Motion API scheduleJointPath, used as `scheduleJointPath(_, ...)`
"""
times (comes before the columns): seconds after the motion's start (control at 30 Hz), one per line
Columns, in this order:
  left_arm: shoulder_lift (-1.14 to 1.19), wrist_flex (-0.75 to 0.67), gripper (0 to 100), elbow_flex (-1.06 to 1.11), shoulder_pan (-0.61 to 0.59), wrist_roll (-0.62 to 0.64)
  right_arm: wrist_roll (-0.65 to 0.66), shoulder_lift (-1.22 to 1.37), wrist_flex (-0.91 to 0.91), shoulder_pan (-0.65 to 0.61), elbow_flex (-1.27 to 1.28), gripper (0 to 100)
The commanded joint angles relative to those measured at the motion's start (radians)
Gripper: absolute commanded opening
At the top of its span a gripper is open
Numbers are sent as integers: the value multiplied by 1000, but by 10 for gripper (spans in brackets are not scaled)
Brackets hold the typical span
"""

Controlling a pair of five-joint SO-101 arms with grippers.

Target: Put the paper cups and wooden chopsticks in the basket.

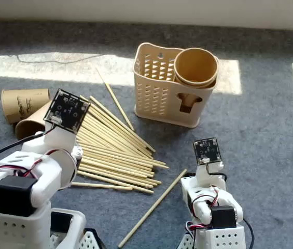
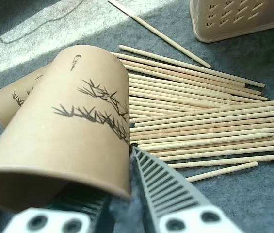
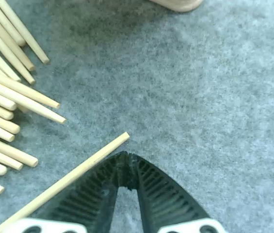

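The wall of a paper cup (image 2: 64,126) was clamped by the left gripper (image 2: 122,194), one finger hidden inside the mouth and the other pressed against the outside. A second cup (image 2: 10,99) was seen lying just behind it, and the chopsticks (image 2: 200,126) were spread in a loose pile beside both. The basket (image 1: 159,93) was stood upright beyond the pile, with stacked cups (image 1: 195,66) already inside. The right gripper (image 3: 127,170) was held low over the grey carpet (image 3: 200,87), fingers together on nothing, a single chopstick (image 3: 73,177) lying just beside its tips
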Motion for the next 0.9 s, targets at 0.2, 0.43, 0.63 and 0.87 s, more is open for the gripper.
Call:
scheduleJointPath(0.2,-7,3,5,-50,137,-5,0,-5,10,10,97,5)
scheduleJointPath(0.43,-7,-2,6,-96,202,-3,0,-5,10,10,97,5)
scheduleJointPath(0.63,-7,-41,6,-177,203,0,0,-5,10,10,97,5)
scheduleJointPath(0.87,50,-175,6,-180,206,3,0,-5,10,10,97,5)
